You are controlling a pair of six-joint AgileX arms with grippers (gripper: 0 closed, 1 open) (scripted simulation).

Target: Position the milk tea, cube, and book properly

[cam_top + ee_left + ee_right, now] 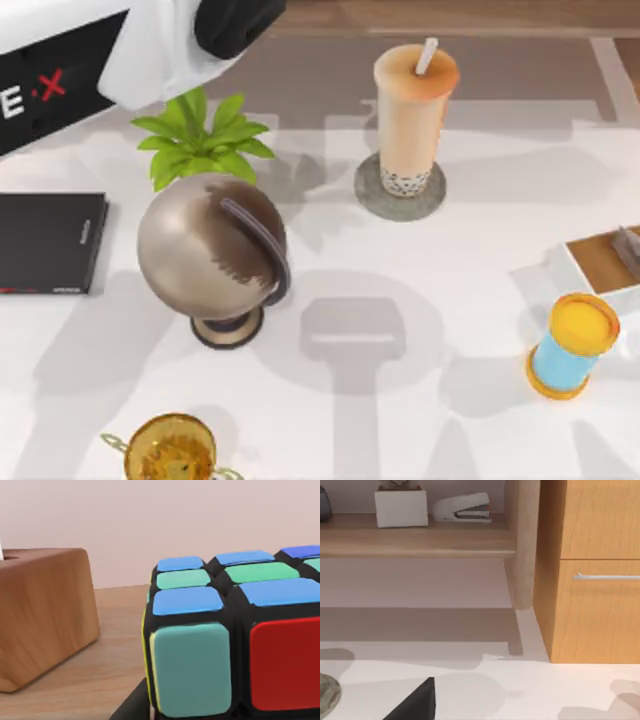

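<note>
The milk tea [413,110] stands upright on a grey coaster [372,200] at the back of the table, its white straw sticking out of the orange lid. The cube [235,635], with blue, green, teal and red tiles, sits very close in the left wrist view, over a wooden surface. My left gripper [215,716] is shut on it, with one dark finger [132,707] against its side. My left arm [150,50] reaches past the back left corner. My right gripper [480,716] hangs open above the white table. The book is at the left edge of the top view.
A bronze globe [210,250] stands left of centre, with a green plant [200,140] behind it and a thin black book [50,240] at the left edge. Also here are a blue cylinder with yellow ends [572,345], a white tray [600,262], a gold cup [170,450] and a wooden block [42,615].
</note>
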